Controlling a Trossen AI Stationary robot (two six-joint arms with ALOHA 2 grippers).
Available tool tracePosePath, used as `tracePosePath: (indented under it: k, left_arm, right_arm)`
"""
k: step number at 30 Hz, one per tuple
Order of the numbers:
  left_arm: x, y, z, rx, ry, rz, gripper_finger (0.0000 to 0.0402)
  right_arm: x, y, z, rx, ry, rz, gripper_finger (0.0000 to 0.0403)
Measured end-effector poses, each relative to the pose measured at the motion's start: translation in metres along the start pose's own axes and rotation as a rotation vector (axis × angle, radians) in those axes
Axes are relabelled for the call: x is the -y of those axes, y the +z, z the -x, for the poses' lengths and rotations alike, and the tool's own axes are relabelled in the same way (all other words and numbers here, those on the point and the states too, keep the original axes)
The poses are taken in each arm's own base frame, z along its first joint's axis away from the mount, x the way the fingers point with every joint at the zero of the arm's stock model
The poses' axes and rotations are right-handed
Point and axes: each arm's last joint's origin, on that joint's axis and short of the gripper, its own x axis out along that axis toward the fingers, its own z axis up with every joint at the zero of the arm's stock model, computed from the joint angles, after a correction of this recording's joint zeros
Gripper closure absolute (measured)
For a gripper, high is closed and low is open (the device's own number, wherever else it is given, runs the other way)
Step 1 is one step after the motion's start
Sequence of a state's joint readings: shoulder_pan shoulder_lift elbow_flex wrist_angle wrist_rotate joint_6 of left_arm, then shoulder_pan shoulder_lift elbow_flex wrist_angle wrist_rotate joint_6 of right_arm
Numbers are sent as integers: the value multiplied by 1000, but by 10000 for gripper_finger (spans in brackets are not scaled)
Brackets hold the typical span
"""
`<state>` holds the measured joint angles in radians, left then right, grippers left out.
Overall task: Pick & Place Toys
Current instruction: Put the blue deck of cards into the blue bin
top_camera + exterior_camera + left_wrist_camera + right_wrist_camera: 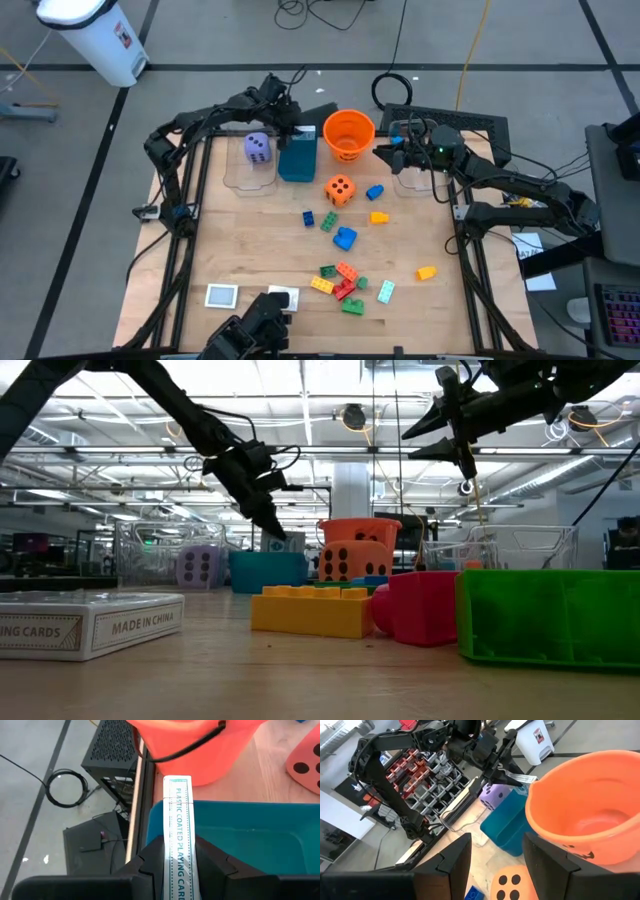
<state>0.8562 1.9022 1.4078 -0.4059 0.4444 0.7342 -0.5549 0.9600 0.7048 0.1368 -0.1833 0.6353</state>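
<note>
My left gripper (290, 132) is at the far side of the table, above the teal box (298, 160), shut on a white playing-card pack (177, 820). My right gripper (388, 152) is open and empty, just right of the orange bucket (349, 134); it also shows high up in the low view (445, 432). A purple die (257, 147) sits in a clear bin (248, 178). An orange die (340, 190) rests on the table in front of the bucket. Coloured bricks (343, 282) lie scattered mid-table and nearer. Two white card packs (222, 295) lie at the near edge. My left gripper pinches the card pack between its two fingers (215, 860), one on each broad face, with a narrow printed edge (178, 855) toward the wrist camera. The fingers slant down from the far left. The pack is lifted clear and juts forward over the teal box's rim (150, 820).
A second clear bin (415, 180) stands under my right arm at the far right. A blue brick (344, 238), a yellow brick (426, 271) and a brick cluster lie on the bare wood. Dark frame rails run along the table's left and right edges.
</note>
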Motion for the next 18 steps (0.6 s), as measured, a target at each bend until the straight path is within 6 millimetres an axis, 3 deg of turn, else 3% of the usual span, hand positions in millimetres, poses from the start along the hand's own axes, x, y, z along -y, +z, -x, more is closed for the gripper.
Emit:
tracePosePath:
  k: [18]
  left_arm:
    - [0, -15, -20, -7, -78, 39, 309]
  right_arm:
    - [2, -1, -1, -13, -17, 5, 234]
